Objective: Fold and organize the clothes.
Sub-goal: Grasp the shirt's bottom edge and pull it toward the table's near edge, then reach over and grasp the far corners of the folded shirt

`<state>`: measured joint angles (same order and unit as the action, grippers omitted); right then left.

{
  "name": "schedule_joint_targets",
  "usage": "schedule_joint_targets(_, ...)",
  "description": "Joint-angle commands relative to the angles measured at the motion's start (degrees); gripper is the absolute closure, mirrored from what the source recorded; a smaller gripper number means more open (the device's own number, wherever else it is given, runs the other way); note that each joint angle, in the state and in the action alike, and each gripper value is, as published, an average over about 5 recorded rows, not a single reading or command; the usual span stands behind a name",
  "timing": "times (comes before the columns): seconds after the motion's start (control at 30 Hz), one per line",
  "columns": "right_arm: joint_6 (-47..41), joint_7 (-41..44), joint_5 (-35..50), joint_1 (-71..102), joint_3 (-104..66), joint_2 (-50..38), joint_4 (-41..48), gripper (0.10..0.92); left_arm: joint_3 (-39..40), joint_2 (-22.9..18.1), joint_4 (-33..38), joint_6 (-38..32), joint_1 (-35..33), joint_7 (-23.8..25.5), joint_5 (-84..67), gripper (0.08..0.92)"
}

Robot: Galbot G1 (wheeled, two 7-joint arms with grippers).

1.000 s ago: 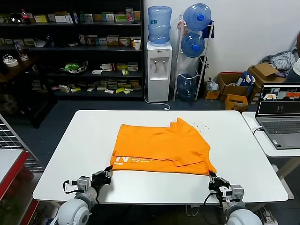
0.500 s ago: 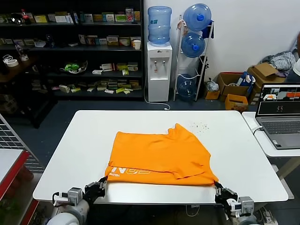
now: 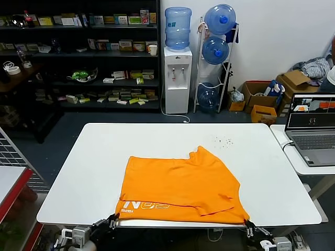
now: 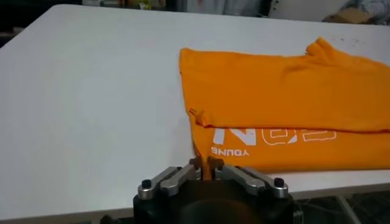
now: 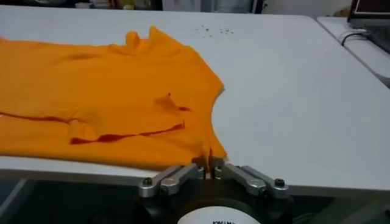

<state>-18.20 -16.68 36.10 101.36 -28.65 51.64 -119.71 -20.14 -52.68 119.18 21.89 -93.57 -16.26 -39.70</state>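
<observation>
The orange T-shirt (image 3: 178, 183) lies folded across the near half of the white table (image 3: 89, 172), with its pale lettering (image 3: 149, 205) along the near left hem. Its front hem reaches the table's near edge. My left gripper (image 3: 111, 223) sits at that edge, starting to open at the shirt's near left corner; a strip of orange cloth (image 4: 206, 167) runs between its fingers (image 4: 205, 163). At the near right corner my right gripper (image 3: 248, 228) is likewise starting to open at the hem, with cloth (image 5: 209, 155) between its jaws (image 5: 209, 164). The shirt (image 5: 91, 91) lies flat beyond.
A laptop (image 3: 313, 125) stands on a side table to the right. Small dark specks (image 3: 222, 140) lie on the table's far right part. A water dispenser (image 3: 176, 78), bottle rack and shelves stand behind. A red-edged table (image 3: 10, 183) is on the left.
Both grippers have pulled back toward me to the near table edge, dragging the shirt with them. Its front hem has come to the table's edge.
</observation>
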Motion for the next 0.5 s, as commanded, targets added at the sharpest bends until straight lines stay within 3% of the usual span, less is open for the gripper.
schedule_joint_targets(0.03,3.1,1.8,0.4,-13.7,0.4,-3.1,0.2,0.680,-4.7,1.3,2.6,0.0,3.4,0.5,0.1,0.711)
schedule_joint_targets(0.27,0.2,0.1,7.9,-38.6,10.1,-2.3,10.6,0.481,-5.4,2.1,-2.2,-2.3,17.7,4.1,-0.4,0.512)
schedule_joint_targets(0.5,-1.8,0.6,8.7,-58.7,23.3,8.4,32.6,0.276,2.7,-6.1,-20.9,-3.3,35.8,8.6,1.0,0.312)
